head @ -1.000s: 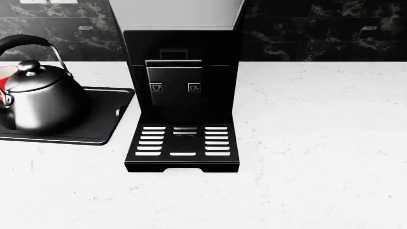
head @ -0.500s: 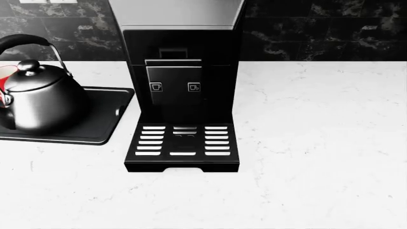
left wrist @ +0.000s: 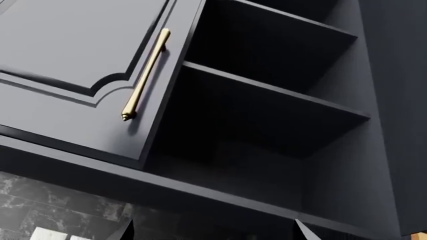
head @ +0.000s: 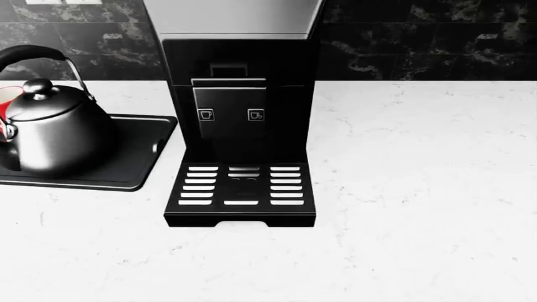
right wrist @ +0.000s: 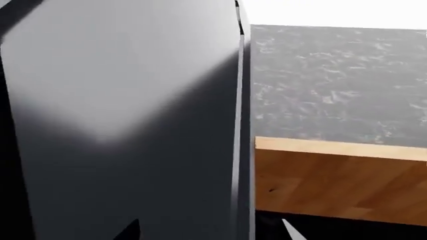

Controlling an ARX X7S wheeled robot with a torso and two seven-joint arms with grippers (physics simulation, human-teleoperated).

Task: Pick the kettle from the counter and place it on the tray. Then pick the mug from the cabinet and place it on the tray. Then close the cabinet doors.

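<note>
The kettle (head: 52, 129) stands on the tray (head: 130, 163) on the desk (head: 419, 189), with the mug (head: 7, 104) behind it. Both hands' fingers are apart, holding nothing, near the cabinet door (left wrist: 73, 60).

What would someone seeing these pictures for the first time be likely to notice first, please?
Probably the tall black coffee machine standing mid-counter in the head view, its slotted drip grille jutting forward. To its left the dark kettle sits on the black tray, with a sliver of the red mug behind it. The left wrist view shows an open cabinet with bare shelves beside a door with a brass handle.
</note>
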